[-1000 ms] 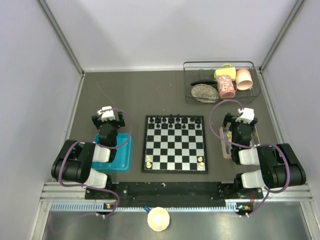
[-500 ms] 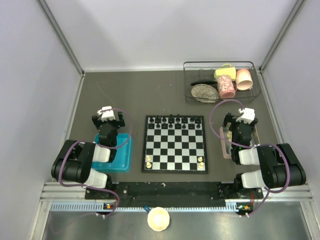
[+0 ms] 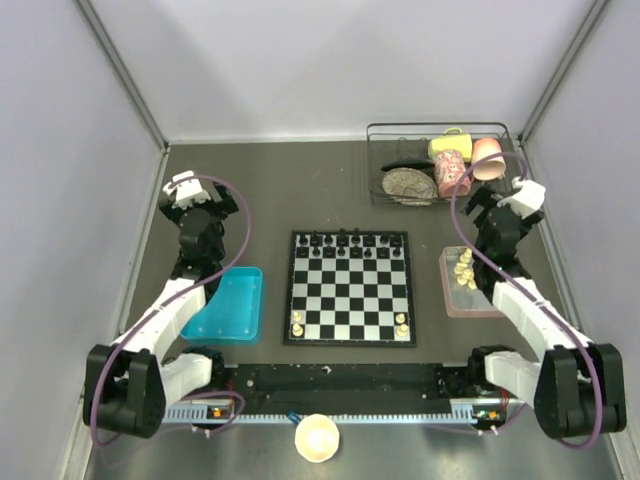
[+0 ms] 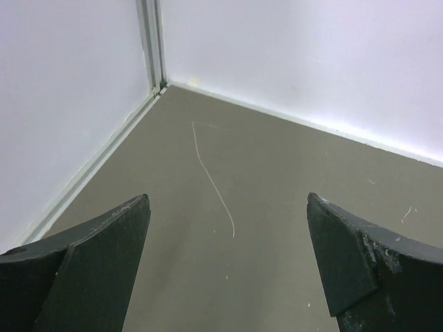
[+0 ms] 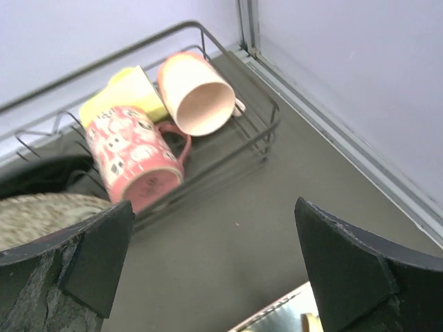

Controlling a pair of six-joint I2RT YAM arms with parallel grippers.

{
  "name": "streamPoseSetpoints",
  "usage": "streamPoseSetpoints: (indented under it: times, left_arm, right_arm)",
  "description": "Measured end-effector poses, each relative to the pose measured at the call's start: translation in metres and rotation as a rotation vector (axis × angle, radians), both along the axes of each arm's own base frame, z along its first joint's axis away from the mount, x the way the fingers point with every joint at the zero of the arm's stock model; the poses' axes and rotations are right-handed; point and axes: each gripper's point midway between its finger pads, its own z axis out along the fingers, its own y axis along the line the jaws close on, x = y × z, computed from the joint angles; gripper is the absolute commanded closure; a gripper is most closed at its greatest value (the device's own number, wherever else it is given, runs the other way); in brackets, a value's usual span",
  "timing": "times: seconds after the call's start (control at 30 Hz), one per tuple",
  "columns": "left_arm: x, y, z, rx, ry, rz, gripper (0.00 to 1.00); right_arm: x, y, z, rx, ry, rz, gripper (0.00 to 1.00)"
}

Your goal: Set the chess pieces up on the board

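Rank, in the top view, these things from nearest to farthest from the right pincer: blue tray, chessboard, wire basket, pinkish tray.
From the right pincer:
1. wire basket, far right corner, closest.
2. pinkish tray, right of the board.
3. chessboard, centre.
4. blue tray, left side, farthest.

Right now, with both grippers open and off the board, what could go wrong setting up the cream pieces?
The chess pieces sit bunched in the pink tray; wide jaws could topple neighbours. The right gripper hovers close to the wire basket and might clip it.
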Motion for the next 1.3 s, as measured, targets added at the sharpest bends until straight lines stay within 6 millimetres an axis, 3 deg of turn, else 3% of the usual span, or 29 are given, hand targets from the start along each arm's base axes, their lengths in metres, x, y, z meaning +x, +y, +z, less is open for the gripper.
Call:
streamPoseSetpoints:
  times: [0.07, 0.17, 0.3, 0.57, 0.77, 0.9, 1.03, 1.2, 1.3]
  left_arm:
    - [-0.005, 0.002, -0.003, -0.026, 0.022, 0.016, 0.01]
    - [-0.011, 0.003, -0.019, -0.077, 0.088, 0.032, 0.01]
    - [-0.008, -0.008, -0.028, -0.126, 0.178, -0.007, 0.01]
    - [0.002, -0.021, -0.008, -0.233, 0.225, -0.026, 0.01]
    - [0.007, -0.034, -0.019, -0.297, 0.267, -0.066, 0.01]
    - [0.007, -0.041, -0.023, -0.302, 0.287, -0.103, 0.02]
    - [0.006, -0.050, -0.023, -0.312, 0.294, -0.155, 0.03]
    - [0.004, -0.067, -0.023, -0.289, 0.308, -0.230, 0.06]
    - [0.002, -0.085, -0.024, -0.249, 0.327, -0.281, 0.06]
  right_arm:
    - [0.001, 0.001, 0.023, 0.042, -0.012, -0.012, 0.01]
    - [0.000, 0.003, 0.041, 0.081, -0.002, -0.009, 0.01]
    - [-0.006, 0.010, 0.033, 0.127, 0.085, 0.010, 0.01]
    - [-0.025, 0.024, 0.025, 0.218, 0.198, 0.054, 0.01]
    - [-0.054, 0.026, 0.059, 0.259, 0.098, 0.080, 0.01]
    - [-0.061, 0.025, 0.066, 0.268, 0.119, 0.071, 0.01]
    - [-0.056, 0.028, 0.052, 0.274, 0.202, 0.071, 0.01]
    - [-0.055, 0.033, 0.012, 0.298, 0.360, 0.055, 0.04]
    - [-0.058, 0.033, 0.005, 0.309, 0.389, 0.044, 0.07]
